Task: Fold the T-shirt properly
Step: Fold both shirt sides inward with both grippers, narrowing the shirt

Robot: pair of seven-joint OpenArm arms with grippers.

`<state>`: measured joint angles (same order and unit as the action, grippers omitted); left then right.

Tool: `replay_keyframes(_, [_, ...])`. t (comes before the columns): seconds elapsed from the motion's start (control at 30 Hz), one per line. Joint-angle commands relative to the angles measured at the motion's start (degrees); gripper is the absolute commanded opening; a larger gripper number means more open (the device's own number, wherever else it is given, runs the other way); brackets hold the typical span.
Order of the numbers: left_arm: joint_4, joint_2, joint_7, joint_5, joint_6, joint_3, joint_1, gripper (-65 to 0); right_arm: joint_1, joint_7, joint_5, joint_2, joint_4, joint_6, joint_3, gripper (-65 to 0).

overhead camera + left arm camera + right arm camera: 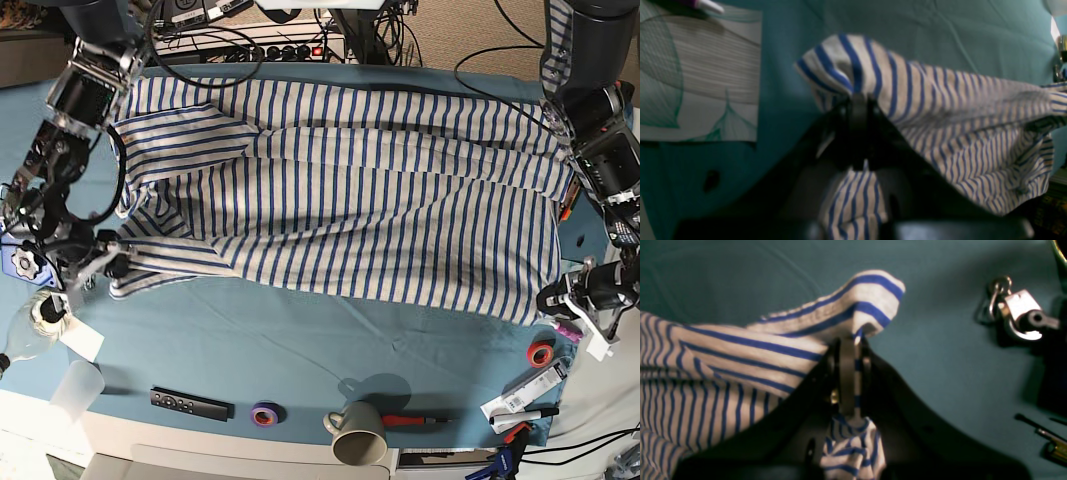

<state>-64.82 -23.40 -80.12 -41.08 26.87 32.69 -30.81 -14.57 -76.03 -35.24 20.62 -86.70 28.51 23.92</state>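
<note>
The T-shirt (350,210), white with thin blue stripes, lies stretched wide across the teal table cloth (330,340), with its near edge lifted at both ends. My right gripper (112,266), on the left of the base view, is shut on a bunched corner of the T-shirt (867,303). In the right wrist view the fabric is pinched between the black fingers (846,373). My left gripper (552,299), on the right of the base view, is shut on the opposite corner of the T-shirt (853,63), and the cloth trails off to the left.
Along the front edge sit a grey mug (355,432), a red screwdriver (410,421), a purple tape roll (264,413), a black remote (190,403) and a plastic cup (78,388). An orange tape roll (541,353) lies at the right. A padlock (1017,313) rests near my right gripper.
</note>
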Motion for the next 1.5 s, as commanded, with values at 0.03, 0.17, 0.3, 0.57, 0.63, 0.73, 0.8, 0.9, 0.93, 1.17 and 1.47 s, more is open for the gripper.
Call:
replay_keyframes(0.03, [-2.7, -2.0, 0.3, -1.0, 0.2, 0.1, -0.2, -65.0, -0.5, 1.2, -2.0, 2.0, -1.3, 0.2, 0.2, -65.0])
replay_keyframes(0.17, [-8.1, -3.3, 0.4, -1.0, 0.2, 0.1, 4.9, -65.0, -0.3, 1.2, -2.5, 2.2, -1.3, 0.2, 1.0, -65.0])
replay_keyframes(0.3, [-16.1, -3.6, 1.1, -1.0, 0.2, 0.1, 11.5, -65.0, -0.3, 0.1, -4.0, 2.2, -1.4, 0.3, 2.0, -65.0])
replay_keyframes(0.57, [-28.4, -3.6, 2.3, -0.9, 0.2, 0.1, 22.3, -65.0, 2.3, -2.4, -7.8, 2.3, -2.1, 1.7, 2.1, -65.0])
replay_keyframes(0.63, [-29.6, -3.6, 2.6, -0.9, 0.2, 0.1, 24.5, -65.0, 3.9, -2.5, -7.8, 2.3, -4.0, 2.0, 2.1, -65.0])
replay_keyframes(0.73, [-31.0, -3.6, 2.9, -0.9, 0.2, 0.1, 26.8, -65.0, 7.0, -2.4, -7.8, 2.3, -7.8, 2.7, 2.4, -65.0])
replay_keyframes(0.8, [-31.7, -3.6, 3.0, -0.7, 0.0, 0.1, 27.8, -65.0, 9.1, -2.3, -7.8, 2.2, -10.1, 2.8, 3.3, -65.0])
replay_keyframes(0.9, [-32.3, -3.6, 3.1, 1.9, 0.0, 0.2, 28.1, -65.0, 12.1, -1.9, -7.9, 2.3, -12.0, 2.8, 6.0, -65.0])
replay_keyframes(0.93, [-32.4, -3.6, 3.2, 2.3, 0.0, 0.3, 28.1, -65.0, 13.0, -1.9, -7.8, 2.3, -12.4, 2.8, 7.3, -65.0])
replay_keyframes(1.17, [-32.6, -3.6, 3.0, 2.4, 0.0, 2.1, 28.8, -65.0, 17.8, -2.6, -10.4, 2.3, -13.1, 2.8, 17.1, -65.0])
replay_keyframes(1.47, [-32.6, -3.6, 3.1, 2.5, -1.5, 2.4, 33.8, -65.0, 21.8, -3.8, -9.9, 2.2, -13.1, 3.2, 18.6, -65.0])
